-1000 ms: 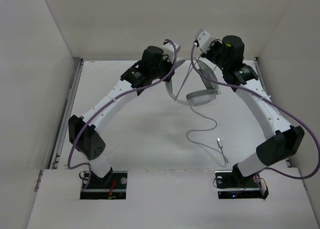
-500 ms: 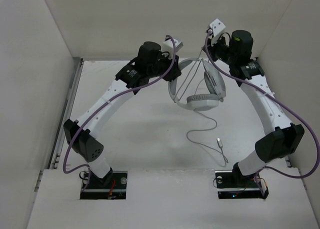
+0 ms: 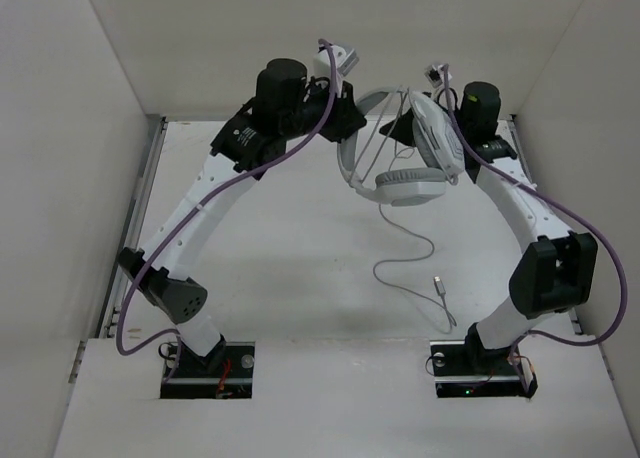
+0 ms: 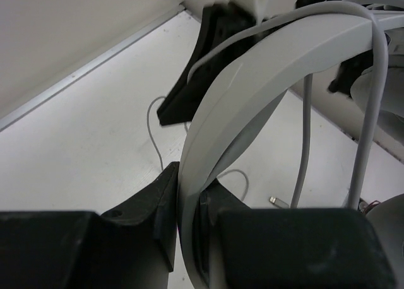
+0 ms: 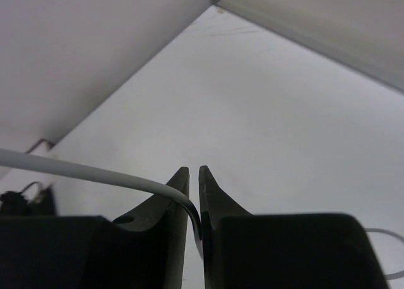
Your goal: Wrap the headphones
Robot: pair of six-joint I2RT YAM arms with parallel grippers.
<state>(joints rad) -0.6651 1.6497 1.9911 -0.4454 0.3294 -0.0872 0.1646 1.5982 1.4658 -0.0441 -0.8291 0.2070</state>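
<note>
**While the band is held, the cable has to go round it**

Since the headphones (image 3: pixel 400 183) hang in the air over the far part of the table (image 3: pixel 280 268), between the two arms, we read this as mid-wrap rather than start or finish. The left gripper (image 4: pixel 189 191) is clamped on the headband (image 4: pixel 252 55), which rises out of its jaws and arches away to the right. The right gripper (image 5: pixel 194 178) has its jaws nearly together, pinching the thin grey cable (image 5: pixel 82 171), which leaves them to the left.

In the top view, one earcup (image 3: pixel 408 186) faces us at the bottom of the arch and the other (image 3: pixel 435 128) sits up beside the right arm. Strands of cable already cross the opening of the arch. The left wrist view shows two of them running down behind the band.

What the next move turns on, as we judge it, is this. The band's long curve runs from the left jaws toward the right arm, and the cable in the right jaws lies across that curve. The right arm is the nearer one to the free length, so it would lead the cable round the band while the left arm only holds.

The rest of the cable drops in loose bends to the table, and its plug (image 3: pixel 438 279) lies well nearer the arm bases. We expect that slack to drag and perhaps snag as it is drawn up.
</note>
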